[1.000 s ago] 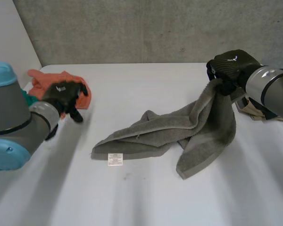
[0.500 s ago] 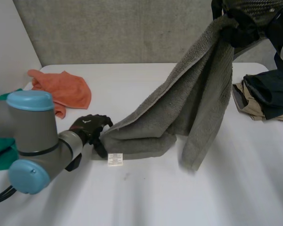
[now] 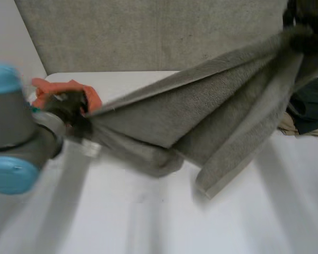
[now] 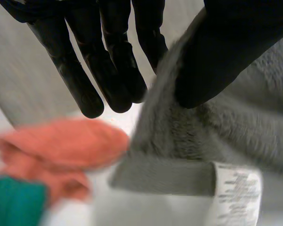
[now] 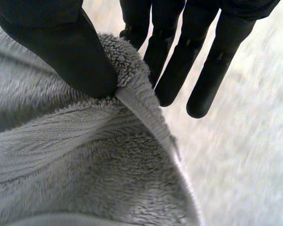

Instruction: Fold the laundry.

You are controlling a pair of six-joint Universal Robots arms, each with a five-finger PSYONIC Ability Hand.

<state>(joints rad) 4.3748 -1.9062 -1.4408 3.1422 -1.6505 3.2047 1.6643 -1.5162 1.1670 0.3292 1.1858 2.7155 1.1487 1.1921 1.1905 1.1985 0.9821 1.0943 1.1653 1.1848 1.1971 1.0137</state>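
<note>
2 hands are stretching 1 towel (image 3: 201, 111) above the table (image 3: 148, 222). The left hand (image 3: 69, 108) is gripping a corner low down, near the orange cloth (image 3: 69, 87). Its wrist view is showing the thumb pressing the towel's edge against straight fingers (image 4: 108, 70), with the hem and its label (image 4: 237, 193) hanging just under the pinch. The right hand (image 3: 307, 24) is holding another corner high, above the dark clothes (image 3: 310, 108) at the table's right side. There the thumb is clamping the hemmed corner against straight fingers (image 5: 179, 61). Between the 2 grips the top edge is running taut, while the rest is sagging in loose layers. 1 bunched part is resting on the table, or hanging just over it; I cannot tell which.

As for progress, I am judging the folding as barely begun. The towel is being opened out in the air, it is not yet laid flat, and 0 clean folds are showing. Spreading it, halving it and squaring it are all lying ahead. The orange cloth, a green cloth (image 4: 14, 200) beside it and the dark clothes are lying crumpled, so at least 3 more pieces are probably waiting.
</note>
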